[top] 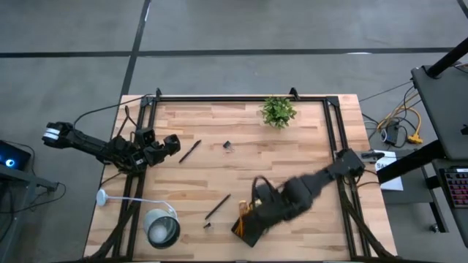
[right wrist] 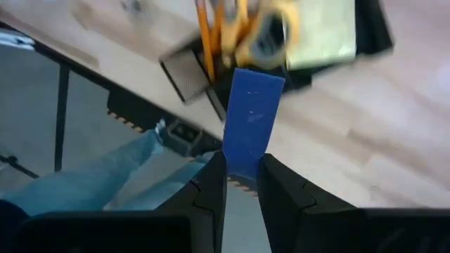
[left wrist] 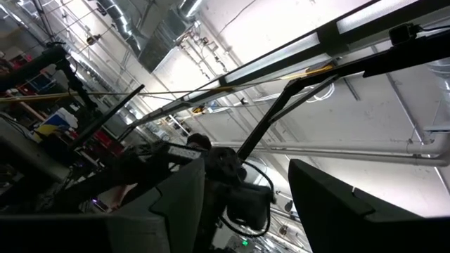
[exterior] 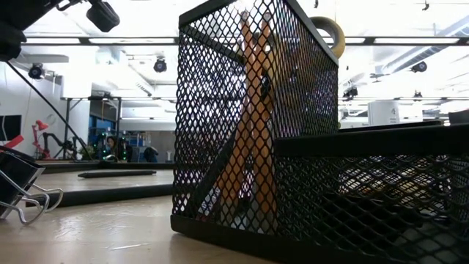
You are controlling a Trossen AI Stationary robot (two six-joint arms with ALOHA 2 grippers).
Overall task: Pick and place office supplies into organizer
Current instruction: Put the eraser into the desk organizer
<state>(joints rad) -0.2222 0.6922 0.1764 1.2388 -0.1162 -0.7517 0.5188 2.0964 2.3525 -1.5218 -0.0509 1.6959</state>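
Right gripper (right wrist: 241,184): jaws pinch one blue strip (right wrist: 249,119) above organizer (top: 248,228), lower centre | left gripper (top: 172,143): jaws wide, empty, left edge | surface (top: 292,157): two pens (top: 190,151), two clips (top: 228,146) | no writing legible

From above, your right gripper (top: 252,219) blurs over the organizer (top: 245,232), hiding most of its compartments. At table height, the organizer's mesh runs off the picture's edge. The blue piece (right wrist: 251,119) held above it is a flat strip.
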